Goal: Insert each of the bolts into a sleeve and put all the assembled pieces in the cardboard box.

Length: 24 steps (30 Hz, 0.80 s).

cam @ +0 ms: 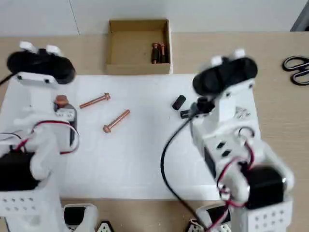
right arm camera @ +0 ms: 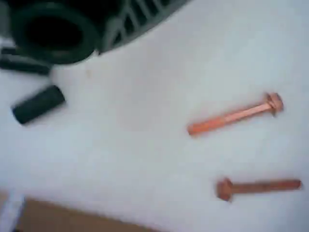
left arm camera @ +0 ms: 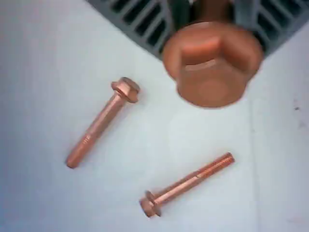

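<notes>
Copper bolt (left arm camera: 212, 63) sits clamped in my L gripper (cam: 62, 107), left side of high view. R gripper (right arm camera: 65, 24) grips a black sleeve (right arm camera: 53, 31), center-right. Upper loose bolt (cam: 95, 100) & lower loose bolt (cam: 116, 121) lie btwn on white mat (cam: 135, 159). Cardboard box (cam: 125, 48) at top center holds assembled pieces (cam: 159, 52).

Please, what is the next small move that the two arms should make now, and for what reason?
Probably bring the left gripper with its bolt and the right gripper with its black sleeve toward each other above the white mat, lining the shaft up with the sleeve's open end. Each gripper grips its part, but they are far apart, so insertion is not yet begun.
</notes>
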Available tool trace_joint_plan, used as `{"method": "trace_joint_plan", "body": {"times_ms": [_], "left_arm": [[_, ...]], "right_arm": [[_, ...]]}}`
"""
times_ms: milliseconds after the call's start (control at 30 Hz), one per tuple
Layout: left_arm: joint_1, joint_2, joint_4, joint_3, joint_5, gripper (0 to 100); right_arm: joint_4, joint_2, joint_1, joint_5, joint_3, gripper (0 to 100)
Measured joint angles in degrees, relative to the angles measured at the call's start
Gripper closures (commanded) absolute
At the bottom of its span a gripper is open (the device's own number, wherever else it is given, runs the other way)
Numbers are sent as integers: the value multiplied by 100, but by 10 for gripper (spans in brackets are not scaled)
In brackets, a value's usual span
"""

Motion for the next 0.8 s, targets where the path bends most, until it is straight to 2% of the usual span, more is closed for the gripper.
{"method": "trace_joint_plan", "body": {"times_ms": [167, 233, 367, 533, 633, 800], "left_arm": [[299, -413, 97, 431, 44, 994], [475, -519, -237, 598, 325, 994], [818, -721, -1240, 1160, 1345, 994], [1486, -967, -2163, 1749, 2259, 994], [1996, -1116, -2523, 1952, 2488, 994], [2259, -1213, -2848, 2084, 2585, 994]], "right_arm": [[-879, -967, -273, -70, 1582, 995], [-1196, -1266, -343, -9, 2127, 995], [-1943, -1662, -325, 475, 3130, 995], [-2963, -2101, -404, 571, 4202, 995], [-3367, -2453, -703, 580, 4756, 995], [-3552, -3051, -1257, 580, 5433, 995]]}}
